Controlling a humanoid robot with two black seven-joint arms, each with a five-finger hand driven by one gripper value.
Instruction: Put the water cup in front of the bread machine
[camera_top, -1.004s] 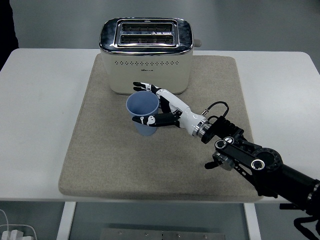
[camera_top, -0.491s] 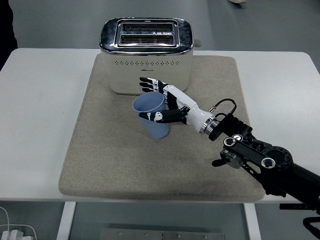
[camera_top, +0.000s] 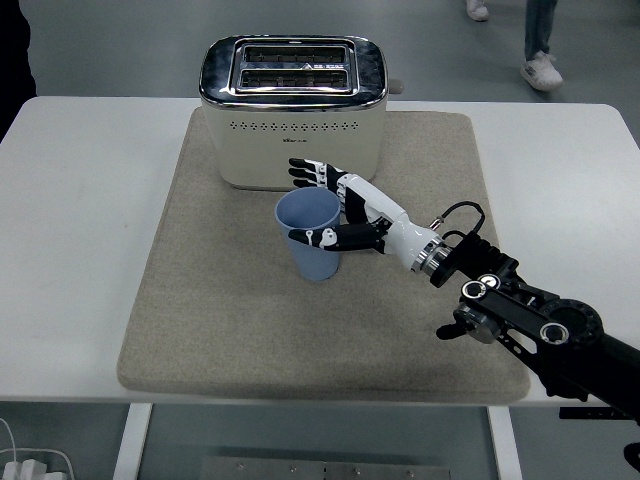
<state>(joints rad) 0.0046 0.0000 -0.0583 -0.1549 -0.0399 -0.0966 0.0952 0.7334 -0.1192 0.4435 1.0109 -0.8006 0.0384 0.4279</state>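
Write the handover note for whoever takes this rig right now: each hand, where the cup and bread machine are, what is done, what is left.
Right hand: fingers nearly straight around the blue water cup, thumb on its near side.
Left hand: not in view.
The water cup is upright over the beige mat, directly in front of the bread machine, which sits at the mat's far edge. Whether the cup's base rests on the mat I cannot tell.
Done: the cup is grasped and brought in front of the bread machine.
Left: set it down if it is not down, open the fingers and draw the arm back without tipping it.
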